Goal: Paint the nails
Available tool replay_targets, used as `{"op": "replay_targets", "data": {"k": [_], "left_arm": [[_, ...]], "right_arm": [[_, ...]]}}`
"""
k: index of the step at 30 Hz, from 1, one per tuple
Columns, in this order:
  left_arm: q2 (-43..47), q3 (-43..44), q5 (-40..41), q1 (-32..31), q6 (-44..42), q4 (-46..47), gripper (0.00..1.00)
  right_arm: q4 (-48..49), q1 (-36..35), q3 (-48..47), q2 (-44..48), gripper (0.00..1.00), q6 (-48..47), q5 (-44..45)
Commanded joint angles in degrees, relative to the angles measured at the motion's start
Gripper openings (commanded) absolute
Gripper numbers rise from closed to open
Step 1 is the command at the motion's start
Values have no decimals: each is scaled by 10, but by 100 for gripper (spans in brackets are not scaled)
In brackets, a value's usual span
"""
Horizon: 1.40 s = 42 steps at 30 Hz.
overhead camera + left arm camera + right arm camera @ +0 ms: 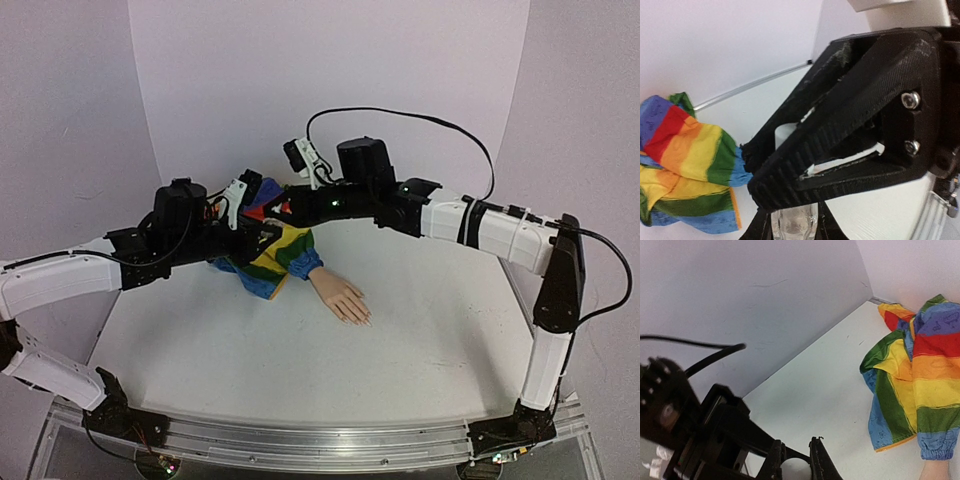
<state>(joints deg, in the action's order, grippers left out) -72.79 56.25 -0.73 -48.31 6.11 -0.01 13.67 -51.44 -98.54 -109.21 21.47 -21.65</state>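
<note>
The peach mannequin hand (340, 298) lies on the table, fingers pointing near-right, its rainbow-striped sleeve (272, 260) behind it. The nails (363, 320) are tiny pale tips, barely visible. Both grippers meet above the sleeve, well clear of the fingers. My left gripper (792, 220) is shut on a small clear bottle (792, 227). My right gripper (796, 460) is shut on the bottle's white cap (797, 476), which also shows in the left wrist view (785, 136). The right gripper's black body crosses the left wrist view and hides the bottle's neck.
White curved backdrop walls (330, 80) enclose the table on the far and both lateral edges. The sleeve (920, 380) lies bunched near the back wall. A black cable (420, 118) loops above the right arm. A metal rail (320, 440) runs along the near edge.
</note>
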Motion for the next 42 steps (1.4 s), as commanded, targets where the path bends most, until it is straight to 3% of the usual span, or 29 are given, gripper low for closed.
{"op": "replay_targets", "data": {"k": [1,4,6,9,16,17,20,22,25,28,30,34,38,42], "left_arm": [[36,32,-340,46,26,53,0],[27,53,-581,70,37,53,0],[13,72,-718,71,54,51,0],[-3,81,-785,71,82,52,0],[25,49,-600,71,53,52,0],[27,47,-570,71,53,52,0],[32,39,-479,71,47,52,0],[38,26,-403,71,36,50,0],[50,7,-261,70,14,44,0],[54,-4,-146,68,-3,33,0],[54,-6,-84,62,-17,29,0],[50,-5,-7,44,-43,28,0],[38,2,38,32,-52,29,0],[16,17,46,23,-58,29,0]], "right_arm": [[36,-4,16,56,0,-102,-278],[36,-4,36,76,0,-139,-451],[33,-4,43,86,0,-133,-509],[32,-4,70,111,0,-140,-501],[32,-4,104,139,0,-144,-448],[32,-3,105,140,4,-146,-434],[27,-3,104,144,31,-149,-384],[24,-1,103,149,42,-151,-340],[17,0,111,165,66,-158,-207],[14,0,117,175,77,-150,-78],[13,0,110,172,79,-130,-11],[14,0,76,154,80,-87,17],[22,-4,52,127,78,-33,90],[21,-4,16,85,74,3,102]]}}
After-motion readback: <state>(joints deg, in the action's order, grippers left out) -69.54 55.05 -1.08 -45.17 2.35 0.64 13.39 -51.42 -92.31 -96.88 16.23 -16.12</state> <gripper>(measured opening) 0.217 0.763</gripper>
